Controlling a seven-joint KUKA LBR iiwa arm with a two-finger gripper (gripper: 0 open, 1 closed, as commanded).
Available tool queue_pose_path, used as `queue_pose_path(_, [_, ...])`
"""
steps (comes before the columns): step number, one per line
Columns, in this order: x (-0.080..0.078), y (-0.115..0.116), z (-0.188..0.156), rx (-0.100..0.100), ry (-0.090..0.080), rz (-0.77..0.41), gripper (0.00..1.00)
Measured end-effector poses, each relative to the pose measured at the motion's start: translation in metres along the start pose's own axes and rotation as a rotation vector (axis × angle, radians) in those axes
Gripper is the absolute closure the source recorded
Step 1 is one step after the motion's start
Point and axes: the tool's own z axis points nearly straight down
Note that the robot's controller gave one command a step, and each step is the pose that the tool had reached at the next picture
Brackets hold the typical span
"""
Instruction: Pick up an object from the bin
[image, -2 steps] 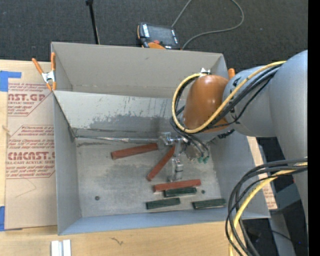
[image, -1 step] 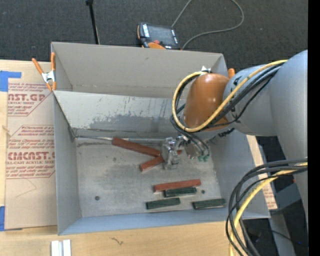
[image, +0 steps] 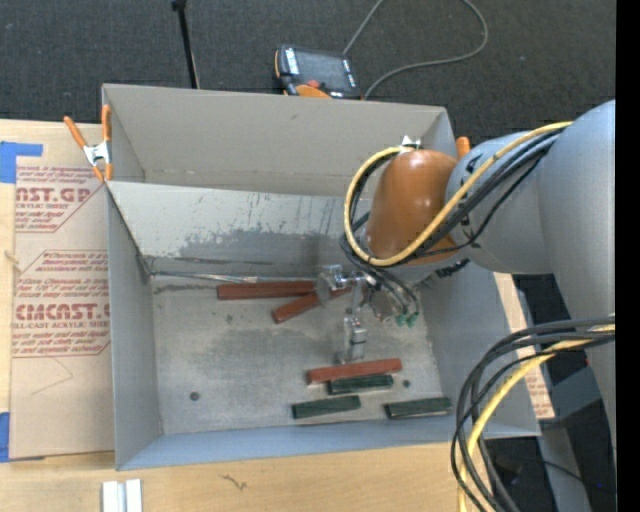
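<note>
My gripper (image: 352, 346) hangs in the right half of the bin, pointing down. Its tip is just behind a flat red-brown bar (image: 353, 372) on the floor, and I see nothing held in it. A dark green bar (image: 361, 382) lies tight against the front side of that red-brown bar. To the gripper's left, a short red-brown bar (image: 297, 308) lies slanted, touching the end of a longer red-brown bar (image: 262, 291).
Two more dark green bars lie near the front wall, one (image: 325, 407) in the middle and one (image: 418, 407) at the right. The arm with its orange cover and yellow cables hangs over the bin's right rear corner. Bare floor spreads across the left half.
</note>
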Motion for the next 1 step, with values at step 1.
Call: queue_pose_path(1, [0.1042,-0.0173,-0.0506,0.000,0.006,-0.002,0.00])
